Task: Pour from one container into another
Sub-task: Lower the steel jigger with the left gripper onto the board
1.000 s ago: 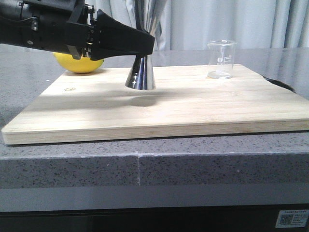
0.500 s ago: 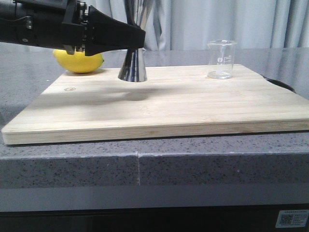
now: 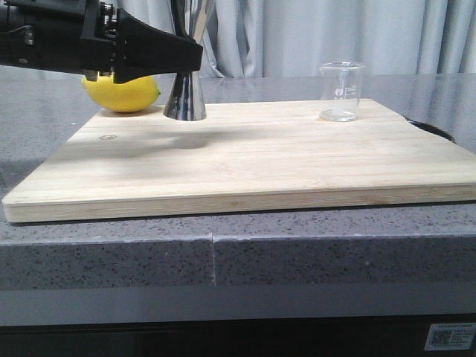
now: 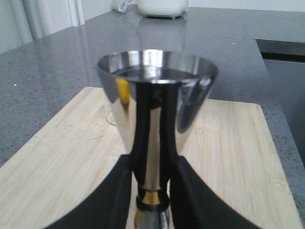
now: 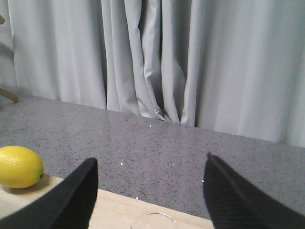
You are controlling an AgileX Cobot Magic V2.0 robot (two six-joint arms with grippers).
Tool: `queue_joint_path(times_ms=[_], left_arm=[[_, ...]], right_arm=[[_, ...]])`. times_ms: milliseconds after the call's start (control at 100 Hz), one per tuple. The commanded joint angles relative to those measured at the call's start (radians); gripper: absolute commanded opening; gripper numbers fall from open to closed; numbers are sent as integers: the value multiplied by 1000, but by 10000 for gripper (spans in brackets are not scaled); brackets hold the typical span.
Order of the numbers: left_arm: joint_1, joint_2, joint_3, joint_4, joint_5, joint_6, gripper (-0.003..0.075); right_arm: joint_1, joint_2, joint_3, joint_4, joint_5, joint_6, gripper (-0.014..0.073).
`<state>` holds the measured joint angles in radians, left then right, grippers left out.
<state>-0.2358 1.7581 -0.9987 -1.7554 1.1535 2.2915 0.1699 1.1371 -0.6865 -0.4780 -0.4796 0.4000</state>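
Upper left: left gripper (image 3: 195,56) fingers clamp jigger (image 3: 185,100) at waist; right gripper (image 5: 150,191) spread, empty. Keep jigger upright; beaker (image 3: 341,91) stands well apart.

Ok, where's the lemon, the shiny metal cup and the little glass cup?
Lemon (image 3: 123,95), front view, on its yellow skin under the arm.
Steel jigger (image 3: 185,100), front view, on its lower cone.
Glass beaker (image 3: 341,91), front view, on its clear wall.

Shiny steel jigger (image 3: 186,89), yellow lemon (image 3: 123,94), clear beaker (image 3: 341,91), pale wooden board (image 3: 253,160)
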Motion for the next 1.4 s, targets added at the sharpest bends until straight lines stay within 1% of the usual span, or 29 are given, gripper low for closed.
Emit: queue_joint_path(times_ms=[0, 510, 1390], left_arm=[[2, -41, -29, -96, 74, 15, 137], [2, -41, -29, -96, 19, 25, 137], [2, -41, -29, -96, 29, 44, 137]], right_arm=[[-2, -29, -24, 6, -64, 5, 428], [-2, -29, -24, 6, -64, 13, 428], [-2, -29, -24, 6, -64, 19, 428]])
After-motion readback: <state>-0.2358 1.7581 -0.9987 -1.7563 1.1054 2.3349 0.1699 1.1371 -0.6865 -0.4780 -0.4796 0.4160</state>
